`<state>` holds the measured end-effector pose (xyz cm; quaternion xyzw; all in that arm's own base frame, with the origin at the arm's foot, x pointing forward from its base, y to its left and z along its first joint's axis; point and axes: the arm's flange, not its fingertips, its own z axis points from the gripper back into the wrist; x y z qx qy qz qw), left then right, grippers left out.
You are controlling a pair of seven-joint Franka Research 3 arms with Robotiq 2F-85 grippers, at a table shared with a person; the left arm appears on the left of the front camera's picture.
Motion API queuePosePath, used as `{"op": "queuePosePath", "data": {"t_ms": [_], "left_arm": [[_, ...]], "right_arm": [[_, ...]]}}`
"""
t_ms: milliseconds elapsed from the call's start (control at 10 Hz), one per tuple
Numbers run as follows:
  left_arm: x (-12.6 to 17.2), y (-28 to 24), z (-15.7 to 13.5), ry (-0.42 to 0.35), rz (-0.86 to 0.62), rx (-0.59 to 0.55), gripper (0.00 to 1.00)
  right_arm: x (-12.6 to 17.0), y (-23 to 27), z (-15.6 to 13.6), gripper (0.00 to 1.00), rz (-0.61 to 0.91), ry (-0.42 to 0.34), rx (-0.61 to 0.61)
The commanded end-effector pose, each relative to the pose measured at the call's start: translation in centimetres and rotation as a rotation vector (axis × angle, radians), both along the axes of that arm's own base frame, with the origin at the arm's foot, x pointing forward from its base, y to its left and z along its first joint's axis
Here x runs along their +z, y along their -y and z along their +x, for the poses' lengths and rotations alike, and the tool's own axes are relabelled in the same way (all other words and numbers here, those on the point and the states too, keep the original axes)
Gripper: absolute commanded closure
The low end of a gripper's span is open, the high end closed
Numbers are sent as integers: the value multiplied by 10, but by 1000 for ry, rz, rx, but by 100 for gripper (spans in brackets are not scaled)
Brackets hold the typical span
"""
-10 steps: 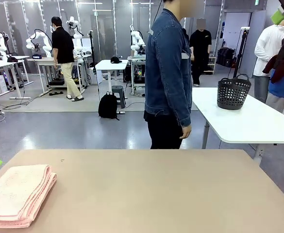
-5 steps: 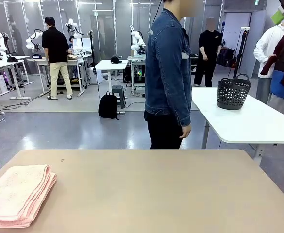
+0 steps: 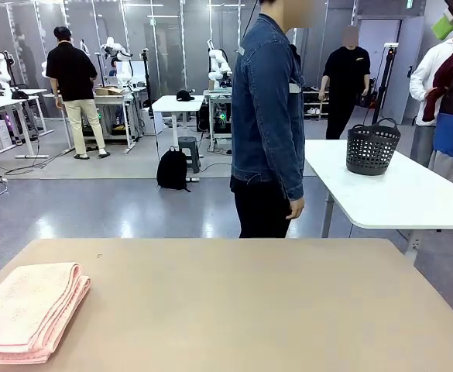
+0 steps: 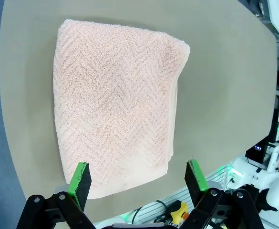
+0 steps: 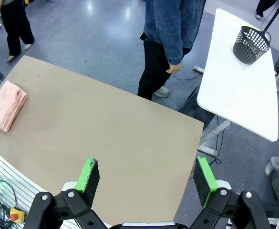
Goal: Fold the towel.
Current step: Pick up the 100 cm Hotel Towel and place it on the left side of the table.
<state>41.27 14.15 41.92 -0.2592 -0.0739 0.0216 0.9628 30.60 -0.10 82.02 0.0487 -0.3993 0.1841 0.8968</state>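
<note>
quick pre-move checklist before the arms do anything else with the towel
1. Towel folded into a neat stack: ok.
2. Towel fully on the table, near its left edge: ok.
3. Left gripper open, holding nothing, above the towel: ok.
4. Right gripper open, holding nothing, high over the table: ok.
5. Person's hand off the table: ok.
6. Fold edges aligned underneath: cannot tell.
</note>
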Motion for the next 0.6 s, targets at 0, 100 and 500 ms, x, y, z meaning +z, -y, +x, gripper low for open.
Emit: {"op": "queuePosePath", "data": {"t_ms": [0,100,500], "left_arm": [[0,-2,5,23,-11,-8,0],[0,-2,5,23,-11,-8,0],[0,-2,5,23,-11,-8,0]], "right_arm": [[0,0,0,0,3,-4,0],[0,0,0,0,3,-4,0],[0,0,0,0,3,-4,0]]}}
